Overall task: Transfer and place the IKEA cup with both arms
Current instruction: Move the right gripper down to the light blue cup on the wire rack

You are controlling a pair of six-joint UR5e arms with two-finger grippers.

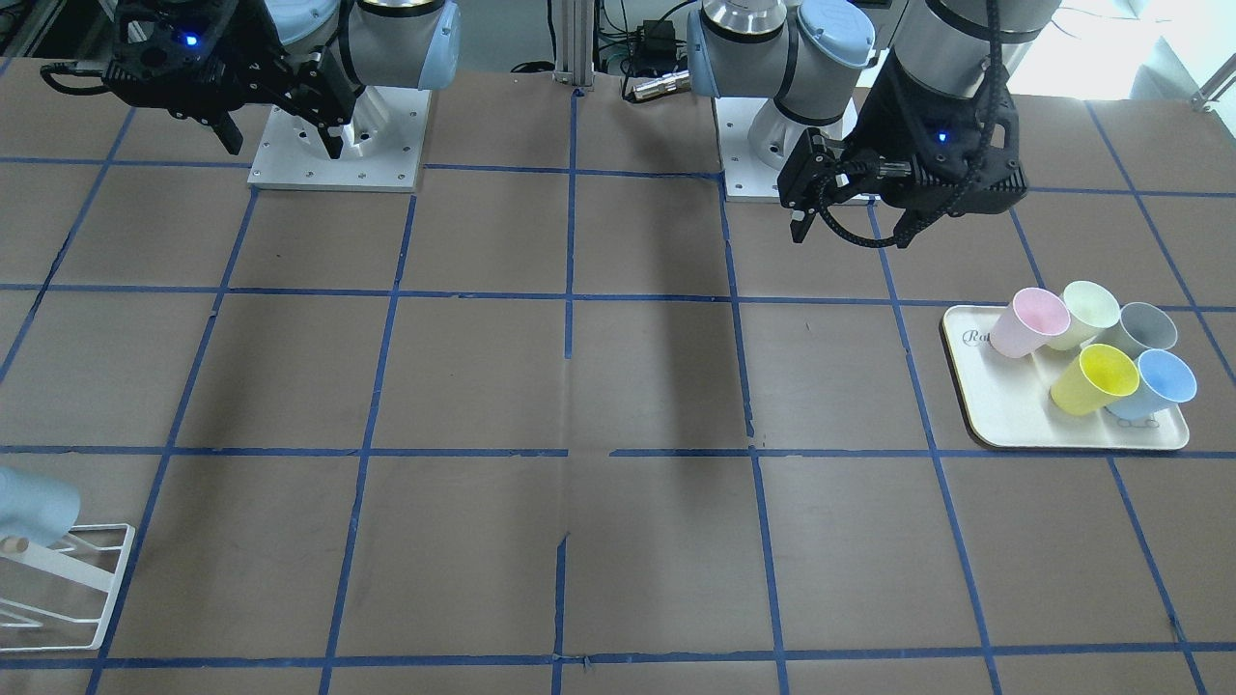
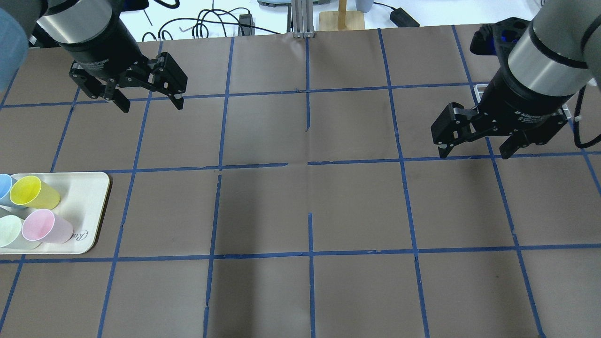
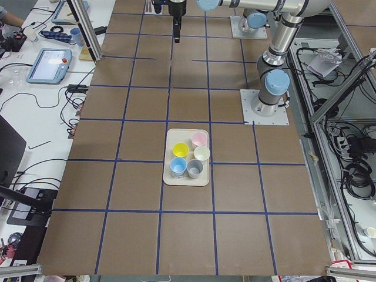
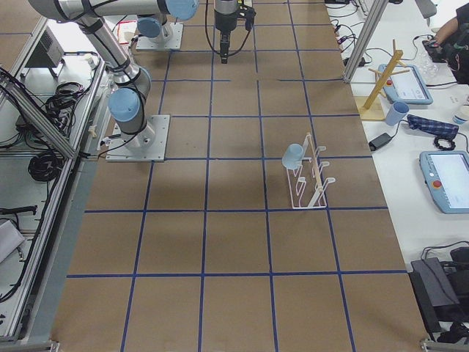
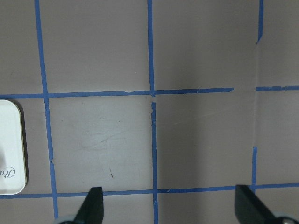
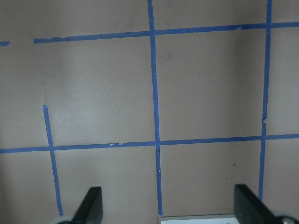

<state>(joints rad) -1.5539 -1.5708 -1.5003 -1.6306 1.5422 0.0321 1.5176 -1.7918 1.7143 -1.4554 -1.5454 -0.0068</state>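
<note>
A pale sky-blue IKEA cup (image 1: pixel 1164 381) stands on a cream tray (image 1: pixel 1004 425) beside yellow, pink, pale green and grey cups. It also shows at the left edge of the overhead view (image 2: pixel 3 185). A second pale blue cup (image 4: pixel 293 155) hangs on a white wire rack (image 4: pixel 311 180). It also shows in the front view (image 1: pixel 34 507). My left gripper (image 2: pixel 151 104) is open and empty, high above the table and away from the tray. My right gripper (image 2: pixel 474 152) is open and empty, hovering away from the rack.
The table is brown with a blue tape grid. A tray corner (image 5: pixel 9 144) shows in the left wrist view and a white base plate edge (image 6: pixel 196 218) in the right wrist view. The arm bases (image 1: pixel 338 145) stand at the robot's side.
</note>
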